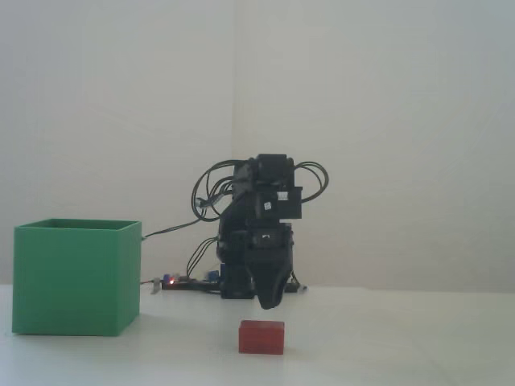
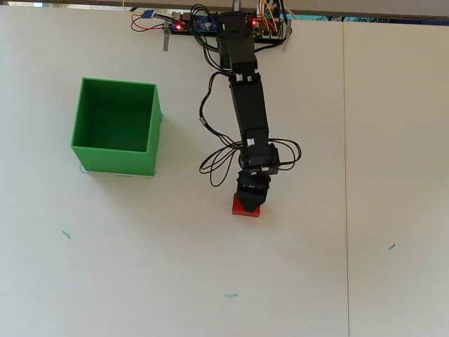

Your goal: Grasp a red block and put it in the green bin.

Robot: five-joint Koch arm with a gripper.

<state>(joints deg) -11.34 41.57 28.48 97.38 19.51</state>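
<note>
The red block lies on the white table near the front in the fixed view. In the overhead view it is partly covered by the gripper. The gripper points down and hangs just above and slightly behind the block, not touching it. From above, the gripper overlaps the block's far edge. Its jaws overlap into one dark tip, so I cannot tell whether they are open. The green bin stands to the left, open-topped and empty, well apart from the arm.
The arm's base and a circuit board with red lights sit at the table's far edge, with loose cables looping beside the arm. A seam runs down the table at the right in the overhead view.
</note>
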